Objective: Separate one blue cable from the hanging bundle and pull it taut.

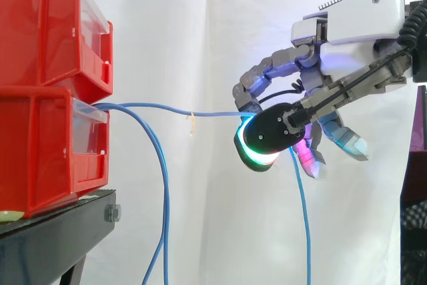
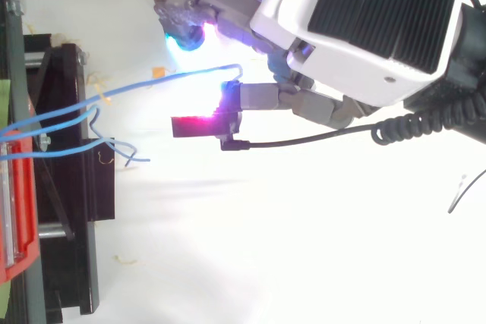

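A blue cable (image 1: 160, 107) runs almost level and tight from the lower red bin (image 1: 37, 151) to my hand (image 1: 347, 28). The hand is shut on it, pinching it between the green-glowing thumb pad (image 1: 263, 138) and curled fingers. Past the pinch, the cable's free part (image 1: 305, 218) hangs straight down. A small pale tag (image 1: 191, 121) clings to the tight stretch. Another blue cable (image 1: 165, 191) droops from the same bin, apart from the hand. From above, the held cable (image 2: 167, 81) leads to the hand (image 2: 357, 28), and the other cables (image 2: 68, 123) lie loose over the stand.
Two red bins are stacked at the left, the upper one (image 1: 40, 31) on the lower, both on a black stand (image 1: 53, 231). A white curtain (image 1: 200, 31) hangs behind. The stand's frame (image 2: 76, 157) sits left of the hand in the top view.
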Available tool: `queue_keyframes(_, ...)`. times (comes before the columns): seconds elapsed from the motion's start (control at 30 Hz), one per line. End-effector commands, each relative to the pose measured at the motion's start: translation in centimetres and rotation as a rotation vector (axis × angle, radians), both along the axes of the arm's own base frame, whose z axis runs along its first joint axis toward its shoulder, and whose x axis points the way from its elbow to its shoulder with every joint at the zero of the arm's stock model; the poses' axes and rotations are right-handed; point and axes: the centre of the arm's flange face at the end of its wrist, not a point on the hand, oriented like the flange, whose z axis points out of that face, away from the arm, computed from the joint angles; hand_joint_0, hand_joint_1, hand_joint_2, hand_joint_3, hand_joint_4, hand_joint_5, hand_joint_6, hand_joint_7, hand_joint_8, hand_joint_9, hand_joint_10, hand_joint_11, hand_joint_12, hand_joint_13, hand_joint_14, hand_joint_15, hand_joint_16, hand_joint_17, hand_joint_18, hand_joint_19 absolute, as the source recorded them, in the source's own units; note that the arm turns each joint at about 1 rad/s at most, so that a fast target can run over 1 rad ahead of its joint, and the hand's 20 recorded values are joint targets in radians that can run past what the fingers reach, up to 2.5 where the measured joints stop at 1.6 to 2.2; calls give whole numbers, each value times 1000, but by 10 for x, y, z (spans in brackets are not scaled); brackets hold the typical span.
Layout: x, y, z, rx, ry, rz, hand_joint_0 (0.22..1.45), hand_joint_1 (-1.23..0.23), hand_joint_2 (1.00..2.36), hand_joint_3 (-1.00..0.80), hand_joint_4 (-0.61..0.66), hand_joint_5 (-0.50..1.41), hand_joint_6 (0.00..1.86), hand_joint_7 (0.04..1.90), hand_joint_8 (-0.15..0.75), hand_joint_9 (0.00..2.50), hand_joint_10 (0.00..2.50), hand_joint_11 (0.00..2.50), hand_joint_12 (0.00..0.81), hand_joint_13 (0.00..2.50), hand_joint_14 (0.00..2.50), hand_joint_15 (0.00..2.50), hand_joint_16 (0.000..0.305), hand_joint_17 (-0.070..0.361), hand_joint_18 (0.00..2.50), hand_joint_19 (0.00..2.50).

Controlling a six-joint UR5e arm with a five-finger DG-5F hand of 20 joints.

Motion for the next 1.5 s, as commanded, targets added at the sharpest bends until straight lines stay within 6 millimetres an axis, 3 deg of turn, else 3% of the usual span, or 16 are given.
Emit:
queue_keyframes(0.0, 0, 0, 0, 0, -1, 0, 709, -860, 1007, -368, 29, 141, 501, 1367, 139, 1901, 21, 541, 288, 1226, 19, 672, 40, 91, 835, 705)
queue_keyframes(0.37, 0, 0, 1, 0, -1, 0, 695, -863, 1007, -365, 44, 139, 501, 1377, 150, 1899, 19, 542, 290, 1224, 20, 669, 42, 94, 846, 705)
queue_keyframes(0.67, 0, 0, 0, 3, -1, 0, 689, -687, 1008, -389, 109, 135, 501, 1390, 120, 1905, 20, 559, 280, 1225, 20, 675, 39, 89, 833, 739)
queue_keyframes(1.0, 0, -1, 0, 68, -27, -6, 636, -581, 1005, -221, 78, 133, 503, 1361, 151, 1923, 20, 485, 326, 1274, 15, 642, 56, 127, 902, 675)
queue_keyframes(1.47, -5, -2, -4, 131, -12, -4, 618, -593, 1075, -196, 105, 133, 503, 1370, 182, 1927, 20, 490, 349, 1287, 16, 618, 60, 135, 942, 636)
